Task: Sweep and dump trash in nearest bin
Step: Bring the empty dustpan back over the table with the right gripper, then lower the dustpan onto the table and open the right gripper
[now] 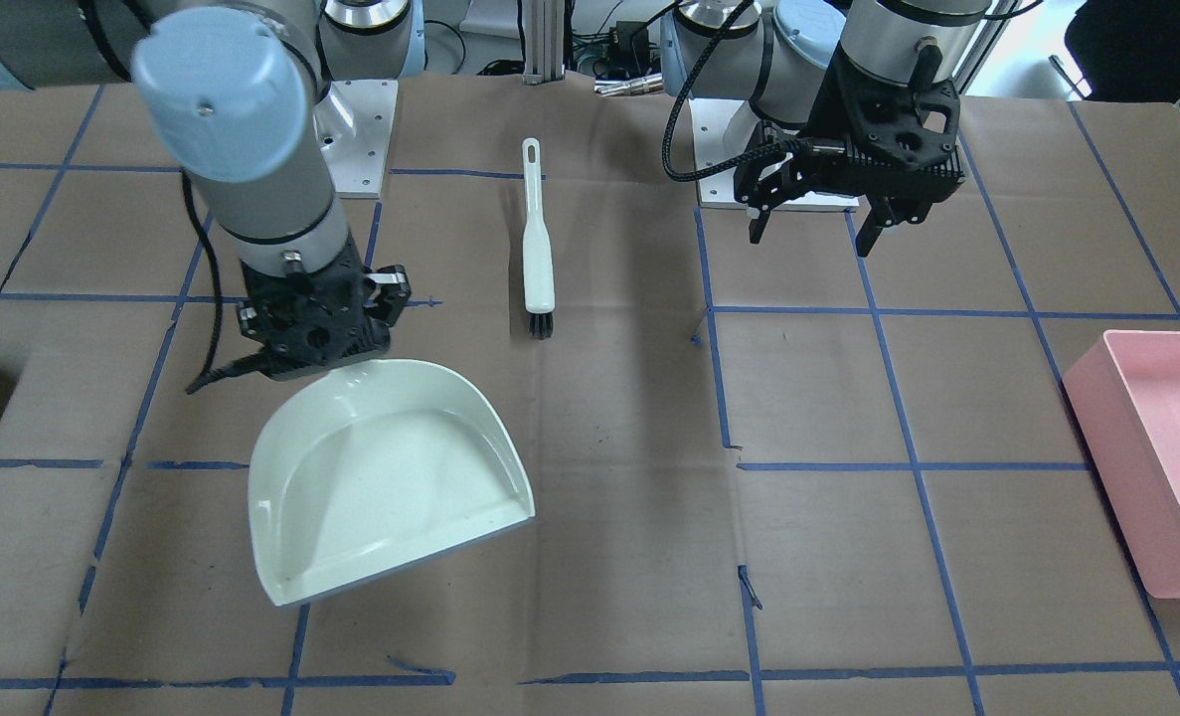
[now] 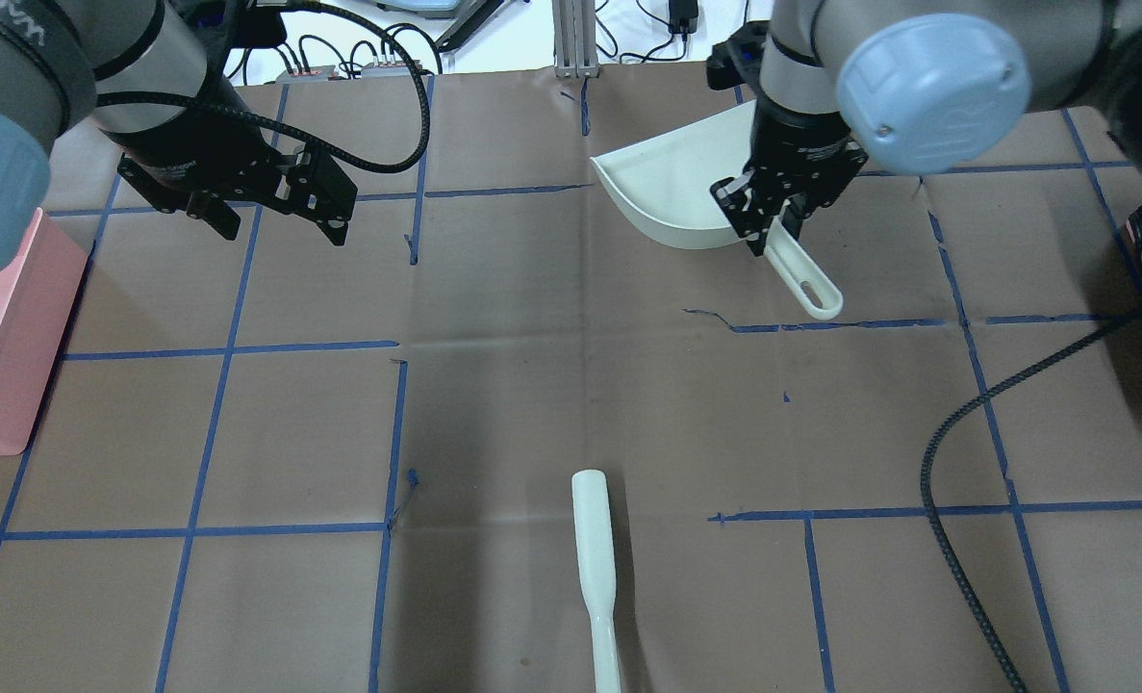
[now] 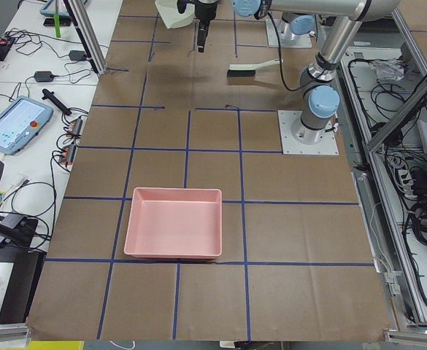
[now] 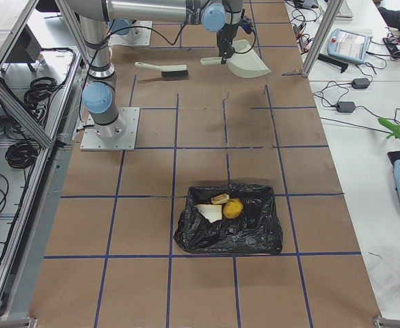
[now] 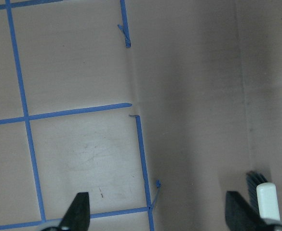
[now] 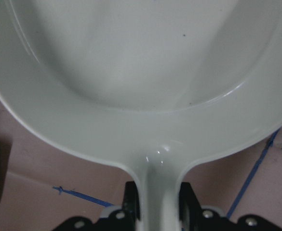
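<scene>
Right tool (image 2: 768,226) clamps the dustpan (image 1: 381,477) by its handle; left tool (image 2: 280,226) gapes wide, empty.
Right arm holds the dustpan tilted off the desk (image 1: 947,557); left arm hovers, tool pointing down, brush (image 1: 538,249) lying between them. Potato (image 4: 233,208) and bread (image 4: 210,213) sit in the black bin (image 4: 254,232).

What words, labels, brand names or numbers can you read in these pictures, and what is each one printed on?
No text can be read in full.
dustpan, brush, pink bin, black bag: no text shows on them.
white lettering on the left arm, overhead view: cut off by the picture's edge, unreadable.
tablet screen beside the table: too small to read.
</scene>
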Robot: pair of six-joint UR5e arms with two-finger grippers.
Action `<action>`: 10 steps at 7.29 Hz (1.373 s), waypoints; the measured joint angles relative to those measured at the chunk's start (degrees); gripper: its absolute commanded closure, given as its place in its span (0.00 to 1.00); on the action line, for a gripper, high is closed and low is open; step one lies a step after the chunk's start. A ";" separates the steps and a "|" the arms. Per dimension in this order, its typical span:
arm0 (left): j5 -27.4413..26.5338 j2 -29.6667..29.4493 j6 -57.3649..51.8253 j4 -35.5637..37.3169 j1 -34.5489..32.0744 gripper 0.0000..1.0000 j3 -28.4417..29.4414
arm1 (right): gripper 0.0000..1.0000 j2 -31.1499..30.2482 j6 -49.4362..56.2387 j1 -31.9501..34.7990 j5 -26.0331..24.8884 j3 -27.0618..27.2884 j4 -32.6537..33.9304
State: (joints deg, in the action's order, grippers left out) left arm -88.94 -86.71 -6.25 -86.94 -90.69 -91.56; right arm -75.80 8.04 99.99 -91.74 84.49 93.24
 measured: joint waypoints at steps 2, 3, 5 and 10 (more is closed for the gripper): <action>0.00 0.15 0.06 -0.02 0.00 0.00 -0.18 | 0.99 7.46 -7.74 5.78 1.64 -5.55 0.03; -0.07 0.37 -0.07 -0.05 0.02 0.00 -0.38 | 0.99 10.79 -11.29 7.76 2.66 -7.09 0.41; -0.35 0.72 -0.44 -0.52 0.01 0.00 -0.87 | 0.99 15.34 -16.86 9.87 3.42 -7.86 2.04; -0.44 0.79 -0.52 -0.28 0.08 0.00 -1.77 | 0.99 21.58 -23.15 10.60 3.34 -7.69 11.53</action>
State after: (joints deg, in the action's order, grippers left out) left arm -89.38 -85.91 -6.77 -87.22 -90.61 -93.33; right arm -54.23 -15.11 110.58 -88.40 76.80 104.77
